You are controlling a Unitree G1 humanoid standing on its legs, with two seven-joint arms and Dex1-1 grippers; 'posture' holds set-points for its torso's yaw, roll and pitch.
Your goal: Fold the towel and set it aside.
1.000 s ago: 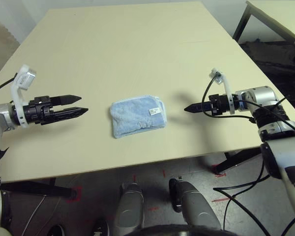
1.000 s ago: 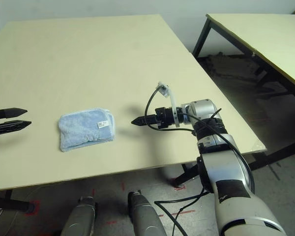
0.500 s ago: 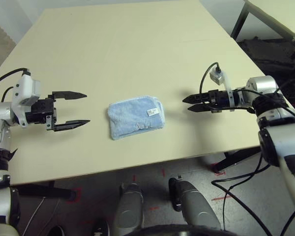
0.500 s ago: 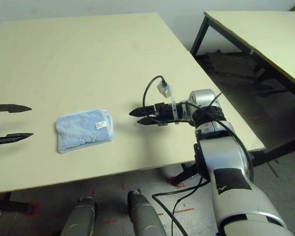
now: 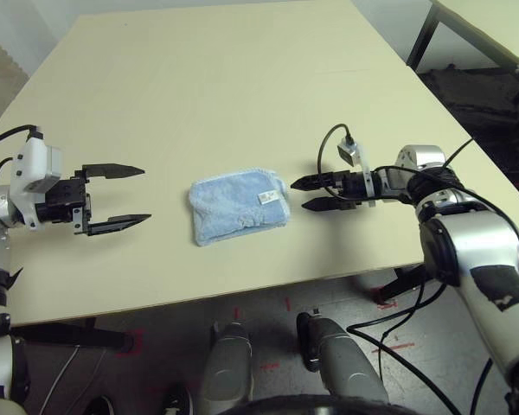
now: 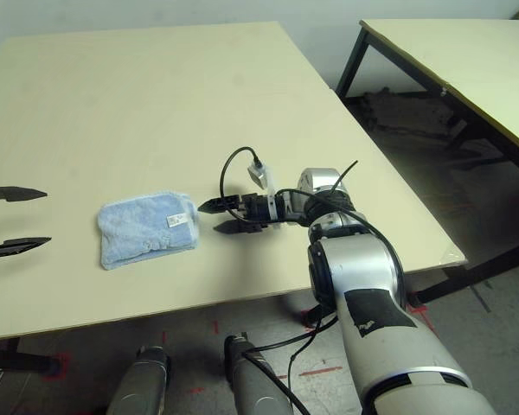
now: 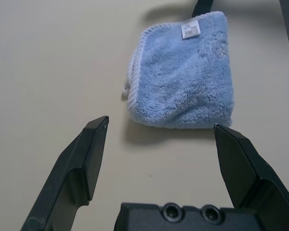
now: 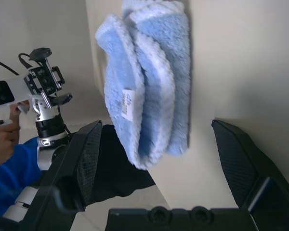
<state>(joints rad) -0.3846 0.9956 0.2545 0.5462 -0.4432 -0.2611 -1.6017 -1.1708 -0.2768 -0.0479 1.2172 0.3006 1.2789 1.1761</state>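
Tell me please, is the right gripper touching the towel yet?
Apart. In the left eye view, bare table shows between the open right gripper and the towel.

Silver arms, black pincers, cables

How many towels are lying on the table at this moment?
1. The folded light blue towel lies near the table's front edge, between the two open grippers; nothing seems hidden.
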